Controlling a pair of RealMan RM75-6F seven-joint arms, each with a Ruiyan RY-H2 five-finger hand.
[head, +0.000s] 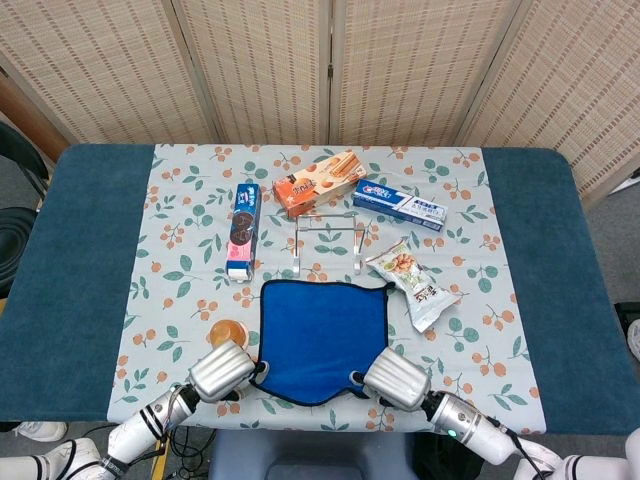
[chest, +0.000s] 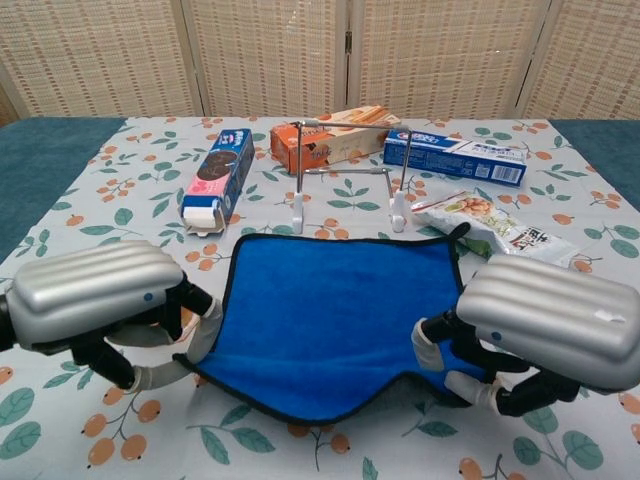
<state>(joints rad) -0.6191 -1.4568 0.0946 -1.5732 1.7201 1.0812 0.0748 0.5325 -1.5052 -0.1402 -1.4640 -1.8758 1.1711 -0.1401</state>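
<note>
Floral tablecloth, left hand, right hand pinching blue cloth corners

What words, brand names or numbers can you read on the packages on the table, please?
None can be read for certain.
Toothpaste box: white lettering on blue, too blurred to read.
Cookie box: print too small to read.
Orange biscuit box: lettering blurred.
Snack bag: dark print, illegible.

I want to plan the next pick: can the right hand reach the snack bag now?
Probably not yet: the right hand grips the blue cloth corner. The snack bag lies just ahead, unobstructed.
</note>
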